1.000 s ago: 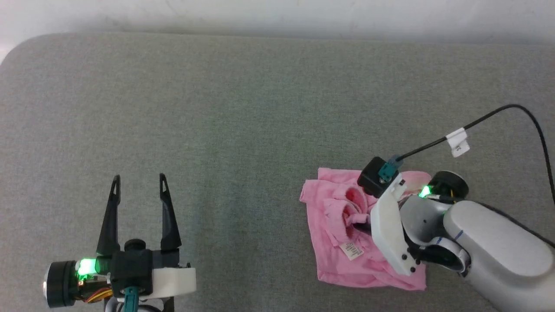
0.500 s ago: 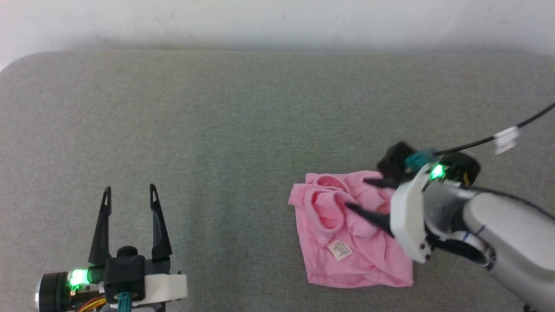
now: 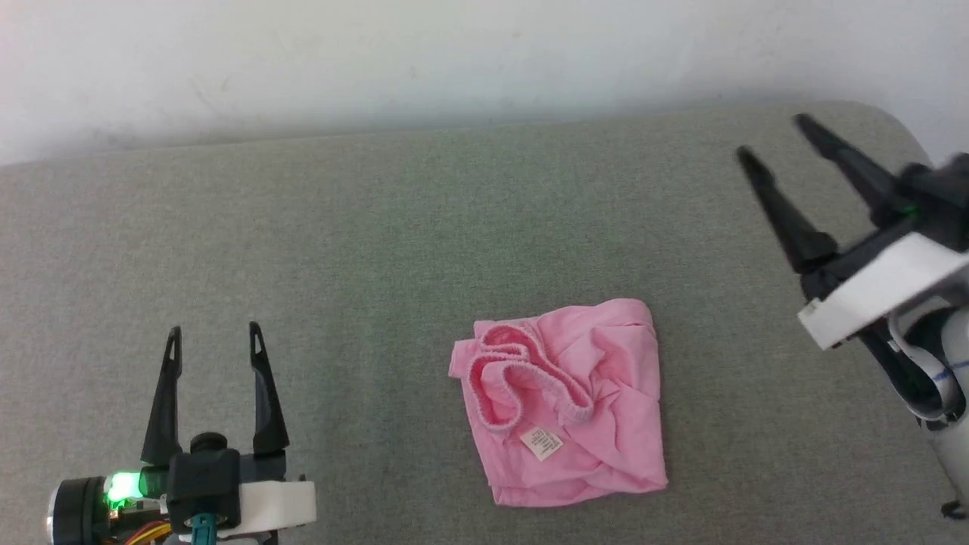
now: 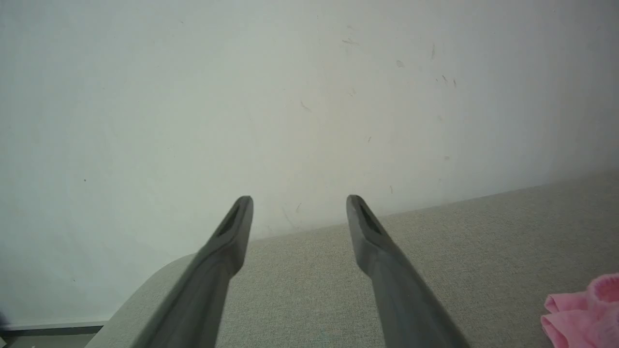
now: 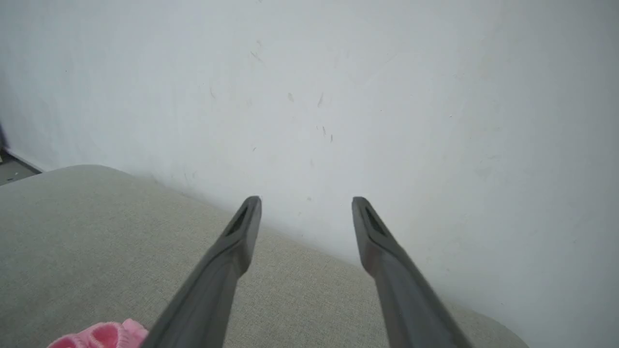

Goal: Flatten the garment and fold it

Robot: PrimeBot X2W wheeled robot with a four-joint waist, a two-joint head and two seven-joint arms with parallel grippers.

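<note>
The light-pink garment (image 3: 564,401) lies in a rumpled, roughly folded heap on the grey cushion, its gathered elastic edge curled on top and a small white label (image 3: 542,443) showing near the front. A corner of the garment (image 4: 582,314) shows at the lower right of the left wrist view, and a bit of the garment (image 5: 96,336) at the bottom left of the right wrist view. My left gripper (image 3: 215,339) stands open at the lower left, well left of the cloth. My right gripper (image 3: 772,138) is open and raised at the far right, clear of the cloth, holding nothing.
The grey upholstered surface (image 3: 363,250) spreads wide around the cloth, with rounded corners at the back. A pale scuffed wall (image 3: 454,60) runs directly behind it. A dark strip of floor (image 5: 12,169) shows past the cushion's far left corner.
My right gripper opened, let go of the garment and swung up and away to the right. The garment now lies free. The head view has shifted; the left gripper stays open.
</note>
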